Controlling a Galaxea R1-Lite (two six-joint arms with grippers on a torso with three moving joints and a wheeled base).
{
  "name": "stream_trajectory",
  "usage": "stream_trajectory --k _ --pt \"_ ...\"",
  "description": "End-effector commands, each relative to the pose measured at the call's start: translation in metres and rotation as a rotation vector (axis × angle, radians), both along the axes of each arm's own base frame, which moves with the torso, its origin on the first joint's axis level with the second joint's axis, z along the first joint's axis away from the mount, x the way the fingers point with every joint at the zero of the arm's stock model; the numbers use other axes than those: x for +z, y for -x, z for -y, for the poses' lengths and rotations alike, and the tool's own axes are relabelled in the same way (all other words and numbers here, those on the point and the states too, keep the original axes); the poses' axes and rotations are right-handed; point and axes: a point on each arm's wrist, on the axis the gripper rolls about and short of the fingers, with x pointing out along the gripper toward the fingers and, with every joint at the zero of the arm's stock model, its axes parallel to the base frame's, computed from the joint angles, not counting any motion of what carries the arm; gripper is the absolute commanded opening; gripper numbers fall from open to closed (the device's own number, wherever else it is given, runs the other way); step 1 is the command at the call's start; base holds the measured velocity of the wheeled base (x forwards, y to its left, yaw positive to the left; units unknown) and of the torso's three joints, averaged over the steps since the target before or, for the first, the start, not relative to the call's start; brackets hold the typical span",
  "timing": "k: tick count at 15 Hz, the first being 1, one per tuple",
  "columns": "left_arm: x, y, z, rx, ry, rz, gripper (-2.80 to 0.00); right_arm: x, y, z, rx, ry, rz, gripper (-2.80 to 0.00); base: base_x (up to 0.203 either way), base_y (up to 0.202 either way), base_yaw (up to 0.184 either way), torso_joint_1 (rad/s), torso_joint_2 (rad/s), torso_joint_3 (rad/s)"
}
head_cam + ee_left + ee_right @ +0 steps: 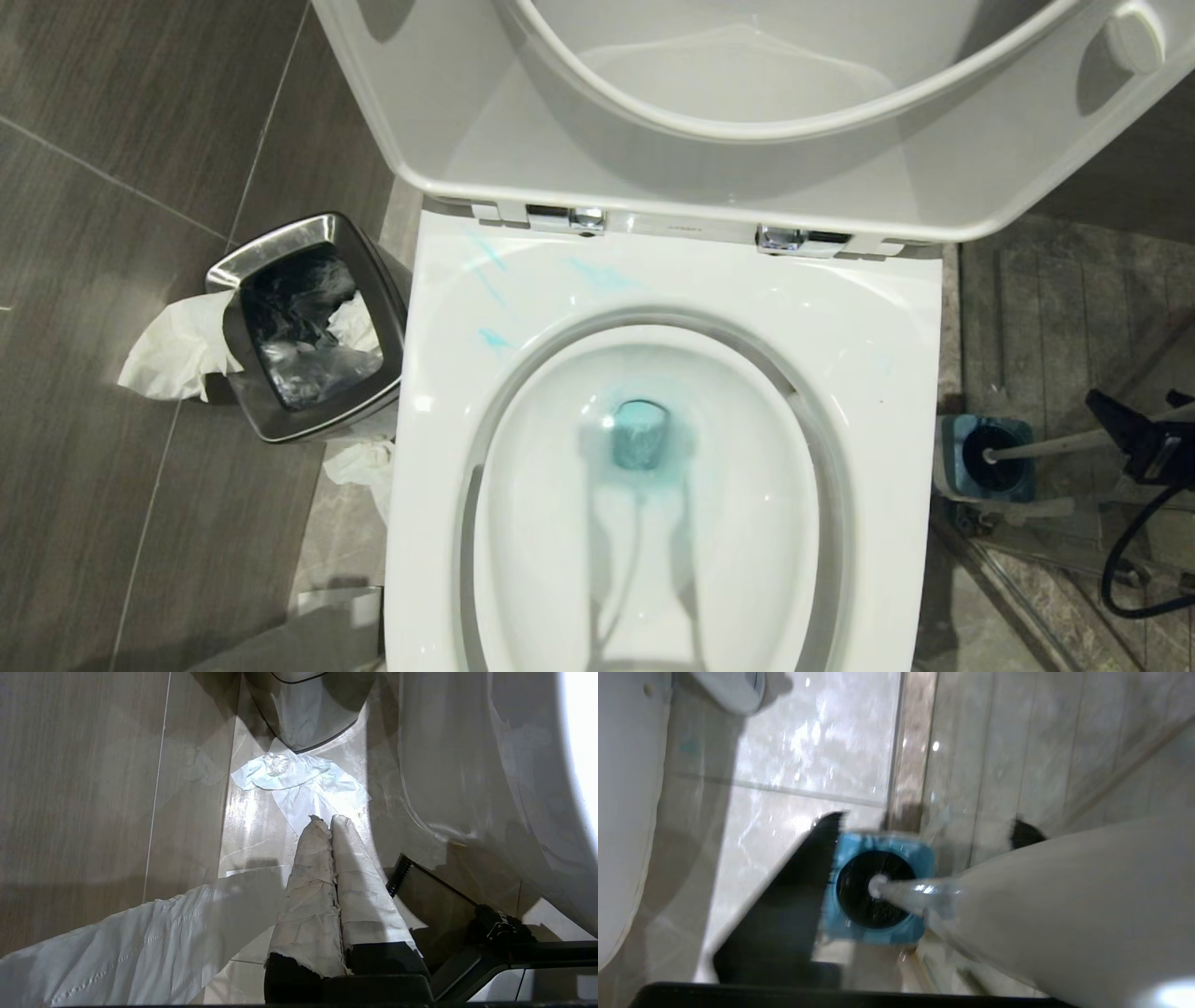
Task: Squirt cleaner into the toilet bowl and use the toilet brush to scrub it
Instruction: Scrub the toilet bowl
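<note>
The head view shows the toilet bowl (653,523) filling mid-frame, cleaner (639,446) tinting its drain, and the toilet brush (1036,450) in its blue holder (952,443) at the right edge, the right gripper (1162,439) at the handle, cut off. Its blurred wrist view cannot tell whether it grips. Only the left wrist view shows the left gripper (327,823), fingers pressed together over floor tissue (299,781).
</note>
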Motion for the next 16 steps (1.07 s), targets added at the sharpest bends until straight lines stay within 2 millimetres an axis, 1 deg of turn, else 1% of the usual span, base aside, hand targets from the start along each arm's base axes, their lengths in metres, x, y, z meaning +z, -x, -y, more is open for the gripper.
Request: stream_trajectory --k 1,5,8,10,12,16 --pt "0.0 0.0 0.0 0.0 0.0 -0.003 -2.8 0.0 -0.002 0.001 0.003 0.001 0.004 -2.8 0.0 0.0 0.0 0.0 0.0 0.0" --pt "-0.001 0.0 0.0 0.0 0.0 -0.005 -2.8 -0.002 -0.003 0.001 -0.002 -0.003 0.0 -2.8 0.0 0.0 0.0 0.0 0.0 0.0" --pt "-0.001 0.0 0.0 0.0 0.0 -0.004 -2.8 0.003 -0.004 0.002 -0.003 -0.027 0.033 -2.8 0.0 0.0 0.0 0.0 0.0 0.0" --pt "0.0 0.0 0.0 0.0 0.0 -0.003 -2.8 -0.002 0.002 -0.001 -0.003 -0.031 0.017 -2.8 0.0 0.0 0.0 0.0 0.0 0.0" --pt "-0.001 0.0 0.0 0.0 0.0 -0.004 -2.8 -0.003 0.01 -0.004 -0.009 -0.018 0.039 -2.8 0.0 0.0 0.0 0.0 0.0 0.0" --pt "-0.001 0.0 0.0 -0.001 0.0 -0.005 -2.8 0.012 0.02 -0.007 -0.103 -0.006 0.106 -2.8 0.0 0.0 0.0 0.0 0.0 0.0"
